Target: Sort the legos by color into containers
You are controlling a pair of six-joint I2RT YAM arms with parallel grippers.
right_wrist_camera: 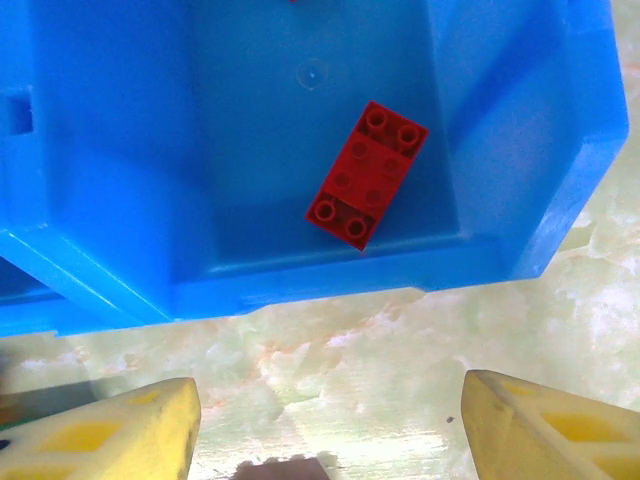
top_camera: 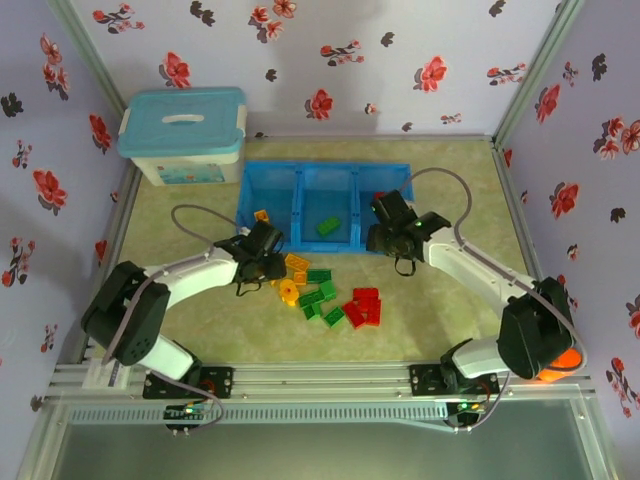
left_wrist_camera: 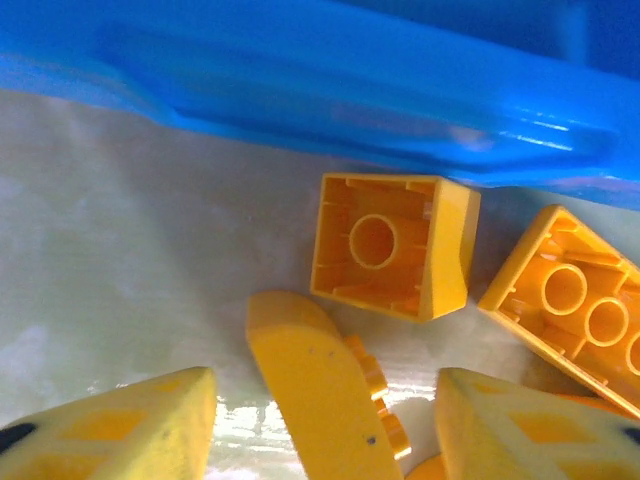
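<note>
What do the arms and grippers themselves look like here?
White link shells with black joints and wrists on the left arm and right arm; a thin grey cable loops off each. The gripper fingers are yellow wedges with darker square recesses.

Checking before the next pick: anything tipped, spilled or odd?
Minor only. Beside the blue tray, the square yellow lego and the longer yellow lego lie flipped, hollow undersides showing. A rounded yellow piece rests on edge between the fingers of the open left end effector. No visible damage.
</note>
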